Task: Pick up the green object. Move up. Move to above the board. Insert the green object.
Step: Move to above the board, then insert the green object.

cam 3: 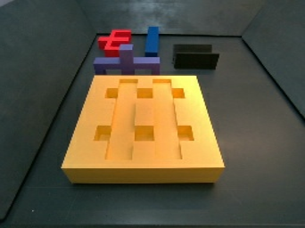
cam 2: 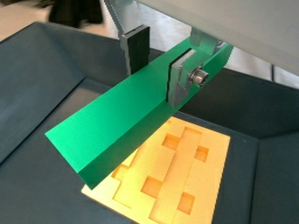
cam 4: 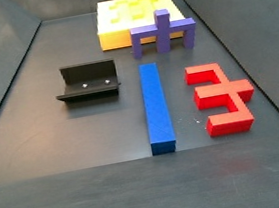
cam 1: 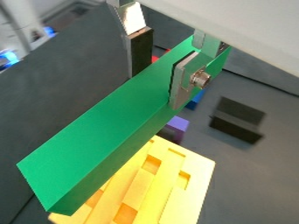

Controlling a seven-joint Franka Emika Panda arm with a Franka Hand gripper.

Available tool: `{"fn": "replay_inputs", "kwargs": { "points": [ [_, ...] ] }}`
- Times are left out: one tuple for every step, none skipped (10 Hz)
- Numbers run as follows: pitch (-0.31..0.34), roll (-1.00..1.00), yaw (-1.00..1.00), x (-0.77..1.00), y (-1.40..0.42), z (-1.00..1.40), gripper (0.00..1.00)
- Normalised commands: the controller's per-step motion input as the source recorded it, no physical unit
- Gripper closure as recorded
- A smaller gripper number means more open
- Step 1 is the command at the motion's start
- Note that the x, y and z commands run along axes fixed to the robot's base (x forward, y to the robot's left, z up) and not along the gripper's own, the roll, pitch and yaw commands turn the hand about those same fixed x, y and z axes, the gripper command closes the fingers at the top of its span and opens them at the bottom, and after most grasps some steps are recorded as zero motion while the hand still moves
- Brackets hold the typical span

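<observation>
The green object (cam 1: 105,140) is a long flat green bar that shows in both wrist views (cam 2: 117,122). My gripper (cam 1: 162,70) is shut on it near one end, one silver finger flat on its near face and the dark-padded finger behind it, as the wrist view (cam 2: 159,68) also shows. The bar hangs in the air, slanting over the orange-yellow board (cam 1: 152,188), whose square holes show below it (cam 2: 176,175). In both side views the board (cam 3: 137,147) (cam 4: 117,37) lies bare. The gripper and the bar are out of both side views.
A purple block (cam 3: 125,62) (cam 4: 164,33) stands against one end of the board. A blue bar (cam 4: 156,108), a red block (cam 4: 220,97) and the dark fixture (cam 4: 88,83) lie beyond it on the grey floor. Grey walls ring the floor.
</observation>
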Motion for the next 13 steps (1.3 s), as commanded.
{"fn": "replay_inputs", "kwargs": {
  "points": [
    [0.323,0.17,1.00,0.10,-0.04,0.03,1.00],
    [0.309,0.18,0.84,0.10,-0.04,0.03,1.00],
    [0.227,0.17,0.42,0.11,-0.03,0.02,1.00],
    [0.192,0.16,0.30,0.10,-0.03,0.02,1.00],
    [-0.034,-0.02,0.00,-0.01,0.00,-0.03,1.00],
    [-0.010,0.00,0.00,0.00,0.00,-0.04,1.00],
    [-0.027,-0.02,0.00,0.00,0.00,-0.12,1.00],
    [-0.073,-0.06,0.00,0.00,-0.01,-0.18,1.00],
    [-0.124,-0.15,0.00,0.00,0.00,-0.26,1.00],
    [-0.220,-0.26,0.04,0.00,0.00,-0.45,1.00],
    [-0.219,-0.27,0.06,0.00,0.00,-0.47,1.00],
    [-0.173,-0.24,0.02,0.00,0.00,-0.60,1.00],
    [-0.173,-0.05,0.00,-0.23,-0.01,-0.86,1.00]
  ]
}}
